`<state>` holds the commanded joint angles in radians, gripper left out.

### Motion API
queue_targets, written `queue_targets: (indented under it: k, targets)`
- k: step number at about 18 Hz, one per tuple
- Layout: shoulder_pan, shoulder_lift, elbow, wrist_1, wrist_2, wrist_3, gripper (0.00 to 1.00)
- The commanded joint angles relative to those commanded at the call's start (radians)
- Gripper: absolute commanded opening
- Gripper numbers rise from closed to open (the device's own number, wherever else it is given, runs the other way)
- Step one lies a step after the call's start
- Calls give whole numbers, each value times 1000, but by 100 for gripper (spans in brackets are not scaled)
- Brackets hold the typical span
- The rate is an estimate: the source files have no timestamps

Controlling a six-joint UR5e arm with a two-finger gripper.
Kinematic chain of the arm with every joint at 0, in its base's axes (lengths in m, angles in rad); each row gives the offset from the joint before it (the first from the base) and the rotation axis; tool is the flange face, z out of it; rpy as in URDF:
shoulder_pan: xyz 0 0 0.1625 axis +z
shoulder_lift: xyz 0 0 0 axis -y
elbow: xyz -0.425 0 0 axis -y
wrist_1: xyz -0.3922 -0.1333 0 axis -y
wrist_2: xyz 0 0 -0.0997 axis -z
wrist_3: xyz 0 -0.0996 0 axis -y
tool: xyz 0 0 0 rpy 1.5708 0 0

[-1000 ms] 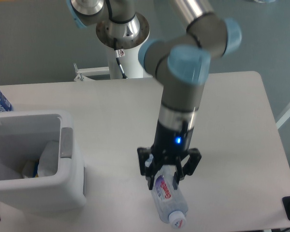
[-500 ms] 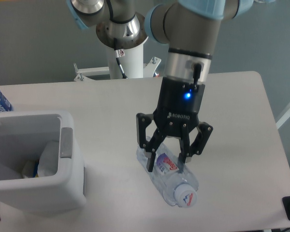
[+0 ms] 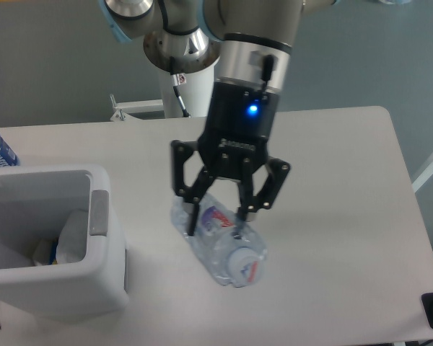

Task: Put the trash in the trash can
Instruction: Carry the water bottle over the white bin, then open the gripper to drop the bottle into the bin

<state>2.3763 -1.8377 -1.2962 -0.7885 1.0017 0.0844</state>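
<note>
Grey wall behind, and a white table (image 3: 346, 166) that carries pretty much everything. The gripper (image 3: 218, 220) has its two fingers clamped on the clear plastic bottle (image 3: 220, 245), pinching it mid-body near the red-lettered label so the cap end hangs out toward the camera. The bottle looks lifted off the table, though that's hard to confirm. It sits well right of the white trash can (image 3: 58, 288), which already holds some white scraps, so the carry over looks like the step underway.
</note>
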Motion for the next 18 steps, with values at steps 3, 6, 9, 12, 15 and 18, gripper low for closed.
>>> queue_targets:
  k: [3, 6, 9, 12, 15, 18]
  targets:
    - [-51, 3, -11, 0, 0, 3, 60]
    - [-110, -1, -17, 0, 0, 11, 61]
    - [-163, -2, -38, 2, 2, 11, 60]
    - [-209, -6, -72, 2, 2, 12, 60]
    - [-253, 2, -129, 2, 0, 40, 61]
    - [-266, 11, -158, 2, 2, 31, 61]
